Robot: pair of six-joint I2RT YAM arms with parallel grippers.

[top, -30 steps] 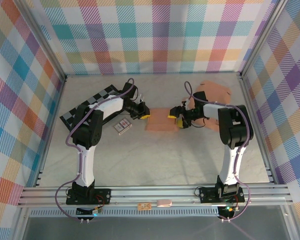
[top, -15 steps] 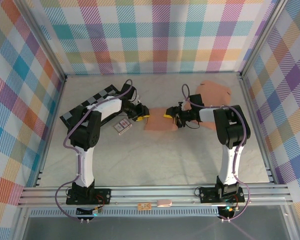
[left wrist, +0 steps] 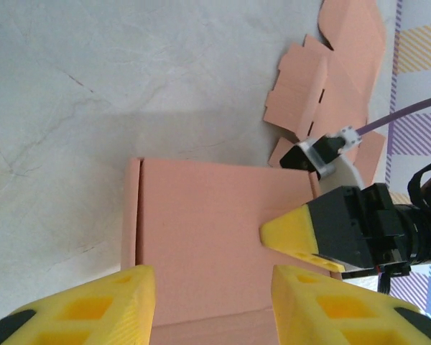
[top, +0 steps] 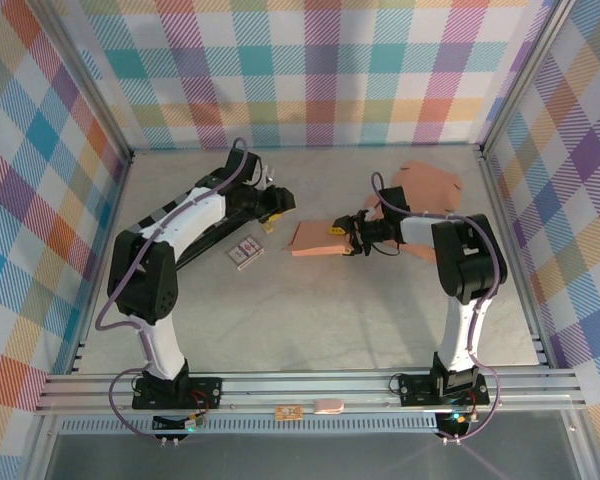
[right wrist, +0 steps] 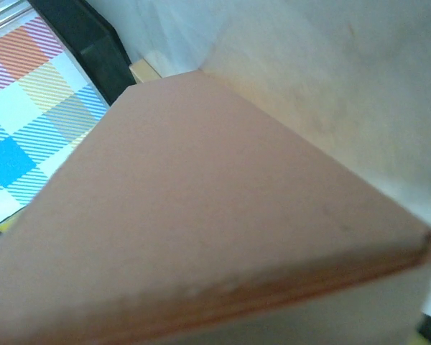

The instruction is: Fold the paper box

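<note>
Left gripper [left wrist: 212,307]: jaws apart, empty, near the left end of the flat salmon cardboard box [top: 312,239]. Right gripper [top: 339,232] straddles the box's right edge, one yellow finger on top; can't tell if it's clamped. Box lies mid grey marbled table [top: 330,310].

Flattened salmon-pink paper box [top: 313,239], mid-table [top: 310,310]

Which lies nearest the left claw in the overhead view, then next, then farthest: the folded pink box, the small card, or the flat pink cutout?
Measured from the left gripper:
1. folded pink box, just to its right on the table.
2. small card, slightly left of it, toward the arm bases.
3. flat pink cutout, far off at the back right.
</note>
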